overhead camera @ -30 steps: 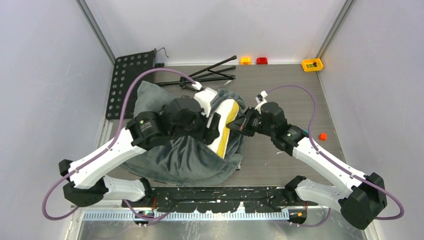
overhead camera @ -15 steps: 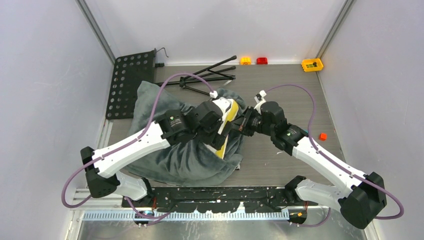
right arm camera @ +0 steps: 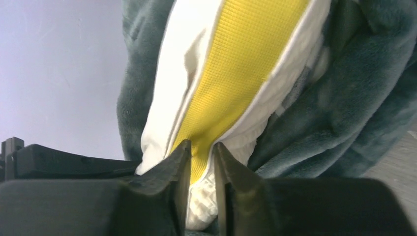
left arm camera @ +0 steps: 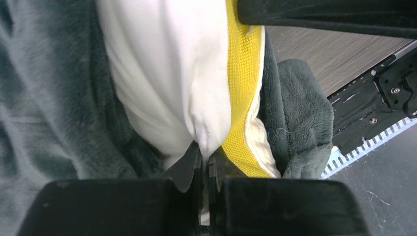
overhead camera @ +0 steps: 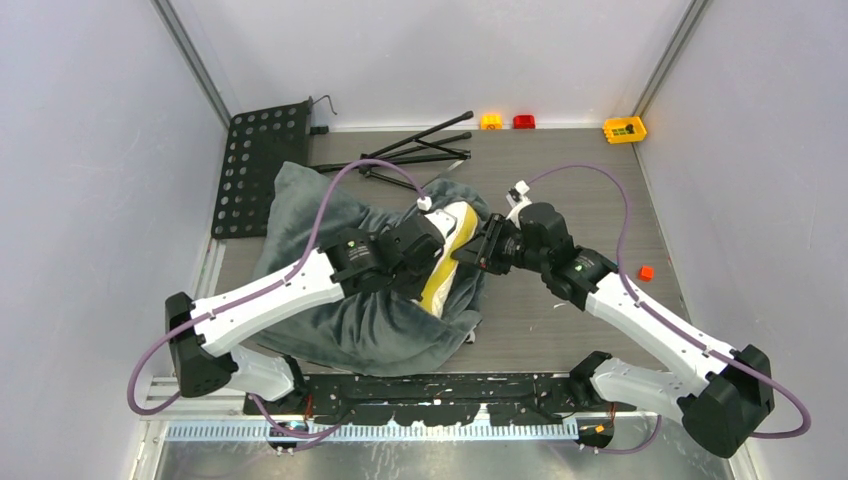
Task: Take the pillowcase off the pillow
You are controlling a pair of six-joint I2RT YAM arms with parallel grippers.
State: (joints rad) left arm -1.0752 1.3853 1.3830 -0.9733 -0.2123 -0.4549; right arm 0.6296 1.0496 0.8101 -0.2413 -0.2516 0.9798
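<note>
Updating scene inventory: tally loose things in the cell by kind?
Bedding: 2, puffy white pillow with yellow side band, dark grey-teal plush pillowcase
Small plastic pieces: 4, orange block, red block, yellow block, orange-red cube
Black hardware: 2, perforated metal panel, folded tripod stand
Total: 8

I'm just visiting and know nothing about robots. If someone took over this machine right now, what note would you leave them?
Left tool: shut, pinching the white fabric of the pillow.
Right tool: jaws narrowly apart with the pillow's yellow band between them; a firm grip cannot be confirmed.
Things: one end of the pillow sticks out of the pillowcase, which lies bunched on the table around the rest.
Done: that end is exposed.
Left: draw the pillow fully out of the pillowcase.
</note>
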